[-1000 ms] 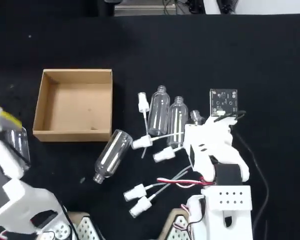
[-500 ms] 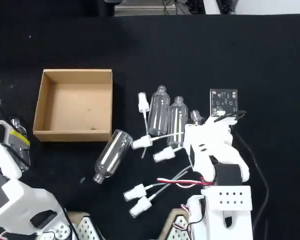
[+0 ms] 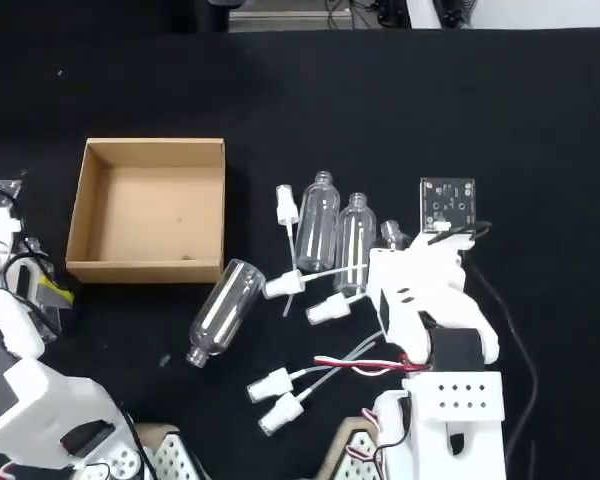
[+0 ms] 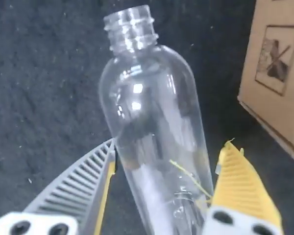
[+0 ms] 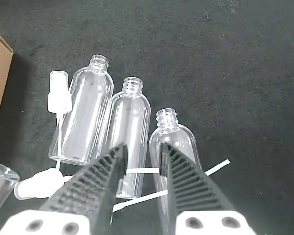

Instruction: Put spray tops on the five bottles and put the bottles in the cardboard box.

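Moved: in the high view the left arm, at the surface's left edge, has lowered its hand toward the cloth over the last second. The bottle it is reaching for showed plainly beside the arm a second ago and is now mostly hidden under it. The right arm, the box and the loose bottles and tops lie as they did.
Surface: black cloth, carrying everything.
Cardboard box: open-topped, toward the left edge, about midway between the near and far edges. In the left wrist view one outer corner stands near the bottle between the open fingers, not touching it.
Left hand: open around the bottle, a grey finger on one side of the lower body and a yellow one on the other. The capless neck points away from the hand, over bare cloth.
Right hand: over the middle of the surface, fingers a narrow gap apart, grasping nothing. The gap sits above the row of three bottles, over the middle one and the one farthest from the box.
Row of three bottles: lying side by side at the middle of the surface, necks toward the far edge, all capless. The one farthest from the box is partly covered by the right arm in the high view.
Loose bottle: lying tilted just off the box's near right corner, open neck toward the near edge.
Spray tops: five white ones with thin tubes, all loose. One lies beside the row on its box side, two at the row's near end, two closer to the near edge.
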You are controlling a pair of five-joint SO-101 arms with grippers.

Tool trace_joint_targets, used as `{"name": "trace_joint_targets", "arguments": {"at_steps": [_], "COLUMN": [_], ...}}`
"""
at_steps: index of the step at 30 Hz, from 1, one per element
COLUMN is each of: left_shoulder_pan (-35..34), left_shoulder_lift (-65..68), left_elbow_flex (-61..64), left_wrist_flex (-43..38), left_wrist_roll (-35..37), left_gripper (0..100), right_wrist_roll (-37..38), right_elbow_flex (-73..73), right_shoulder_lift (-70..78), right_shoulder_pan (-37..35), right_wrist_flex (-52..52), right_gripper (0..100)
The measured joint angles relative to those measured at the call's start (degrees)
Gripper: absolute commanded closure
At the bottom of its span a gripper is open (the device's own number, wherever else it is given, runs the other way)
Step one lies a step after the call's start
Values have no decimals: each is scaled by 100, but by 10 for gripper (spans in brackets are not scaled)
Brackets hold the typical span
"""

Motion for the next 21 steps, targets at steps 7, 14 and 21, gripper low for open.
{"name": "trace_joint_targets", "arguments": {"at_steps": [7,14,21], "left_shoulder_pan": [79,35,-35], "left_shoulder_lift": [-53,-70,-1319], "left_elbow_flex": [26,-1090,-1785], "left_wrist_flex": [343,1855,3103], "left_wrist_roll": [0,132,536], "left_gripper": [939,970,970], "right_wrist_roll": [0,932,2629], "right_elbow_flex": [0,-703,-1442], "right_shoulder_lift": [0,0,0], "right_shoulder_pan": [0,0,-519], "right_wrist_flex": [0,703,1969], "right_gripper": [899,899,898]}}
